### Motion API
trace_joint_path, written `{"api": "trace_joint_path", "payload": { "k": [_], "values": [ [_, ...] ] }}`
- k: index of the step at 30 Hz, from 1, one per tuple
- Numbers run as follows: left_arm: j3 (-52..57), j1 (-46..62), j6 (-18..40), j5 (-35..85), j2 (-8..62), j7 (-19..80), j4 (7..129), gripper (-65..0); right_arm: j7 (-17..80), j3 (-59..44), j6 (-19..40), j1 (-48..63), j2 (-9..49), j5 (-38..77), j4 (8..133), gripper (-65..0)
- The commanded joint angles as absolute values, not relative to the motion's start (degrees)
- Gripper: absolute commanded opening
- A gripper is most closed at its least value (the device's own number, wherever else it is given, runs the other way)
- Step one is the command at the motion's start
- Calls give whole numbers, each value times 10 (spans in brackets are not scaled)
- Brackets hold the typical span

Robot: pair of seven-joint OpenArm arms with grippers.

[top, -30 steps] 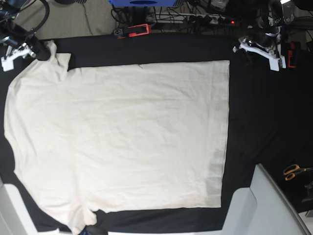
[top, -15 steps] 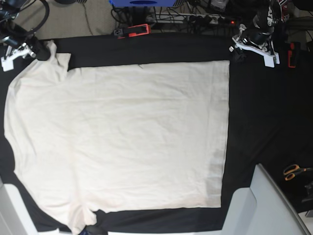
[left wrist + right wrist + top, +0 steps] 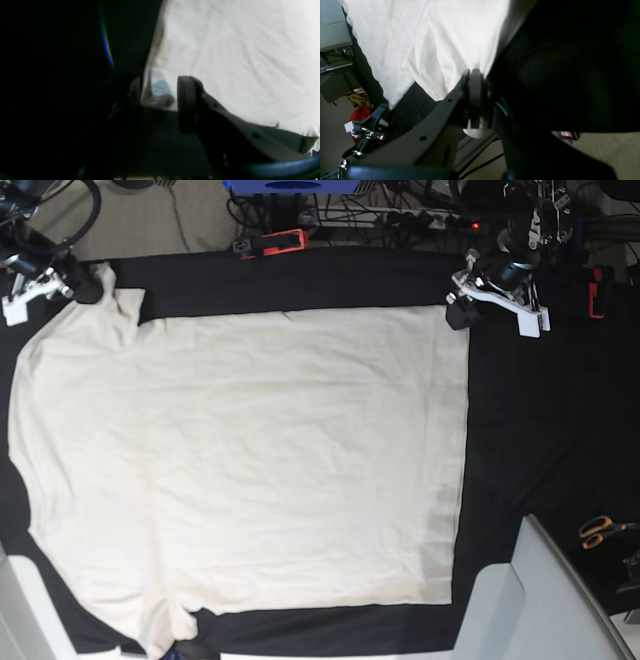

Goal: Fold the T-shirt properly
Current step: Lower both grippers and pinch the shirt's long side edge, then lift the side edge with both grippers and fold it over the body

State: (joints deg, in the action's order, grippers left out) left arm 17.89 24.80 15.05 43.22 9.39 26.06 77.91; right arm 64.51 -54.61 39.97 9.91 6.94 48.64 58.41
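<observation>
With the T-shirt (image 3: pixel 250 470) flat on the black tablecloth (image 3: pixel 540 420), the right gripper (image 3: pixel 80 283) pinches its sleeve, so the half-spread left gripper (image 3: pixel 458 310) should descend squarely over the hem corner before closing.

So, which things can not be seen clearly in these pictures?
- Base view: the T-shirt lower-left sleeve is cut off by the bottom edge.
- Right wrist view: the right gripper fingers hide the pinched cloth between them.
- Left wrist view: the left half is too dark; the left gripper near finger is only a blur.
- Base view: the scissors are too small for detail.
</observation>
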Motion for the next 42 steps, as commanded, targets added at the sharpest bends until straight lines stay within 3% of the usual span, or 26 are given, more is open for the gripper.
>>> {"api": "trace_joint_path", "payload": {
  "k": [1, 11, 13, 16, 17, 32, 42],
  "values": [
    [171, 248, 144, 427, 95, 275, 775, -418, 647, -546, 400, 100, 79, 482, 590, -609],
    [151, 240, 144, 428, 94, 272, 768, -425, 647, -546, 400, 100, 79, 480, 590, -609],
    [152, 240, 144, 428, 94, 272, 768, -474, 646, -546, 400, 100, 79, 480, 590, -609],
    [152, 240, 144, 428, 94, 272, 768, -627, 645, -546, 400, 100, 79, 480, 590, -609],
    [151, 240, 144, 428, 94, 272, 768, -650, 645, -546, 400, 100, 79, 480, 590, -609],
    [150, 238, 143, 425, 94, 275, 776, -650, 642, -546, 400, 92, 79, 480, 594, -611],
    [132, 240, 140, 423, 95, 276, 838, -650, 647, -546, 400, 93, 79, 479, 707, -611]
  ]
}}
